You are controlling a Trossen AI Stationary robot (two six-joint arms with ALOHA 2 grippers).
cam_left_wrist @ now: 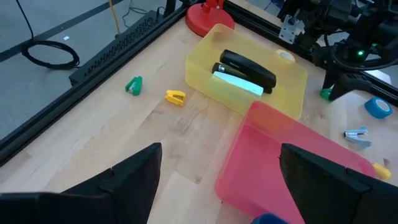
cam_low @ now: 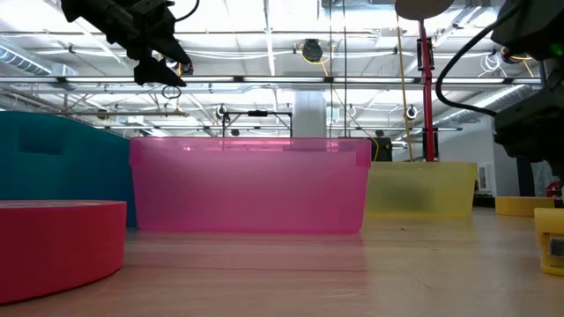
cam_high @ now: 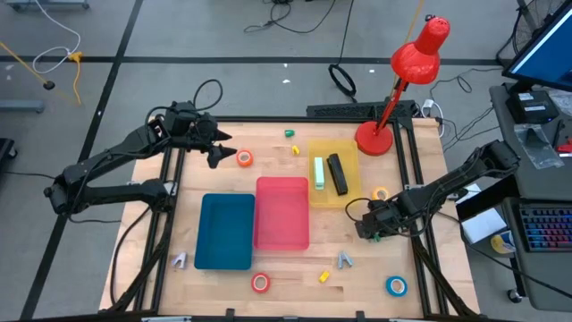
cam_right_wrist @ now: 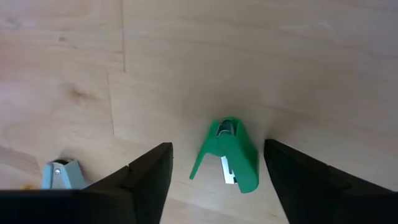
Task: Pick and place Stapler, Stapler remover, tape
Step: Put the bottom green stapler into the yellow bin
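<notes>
Right hand (cam_right_wrist: 214, 180) hangs open straight over the green staple remover (cam_right_wrist: 229, 154), which lies flat on the desk (cam_right_wrist: 249, 56) between its fingers. Light, hard, slick plastic, probably; pinch across its wedge-shaped sides.

Robotics lab or workshop: pale wooden worktable (cam_high: 295, 268) in a black metal frame, grey floor strewn with black cables (cam_high: 340, 79), exposed white ceiling trusses (cam_low: 264, 53), a computer keyboard (cam_high: 545, 231) alongside.
</notes>
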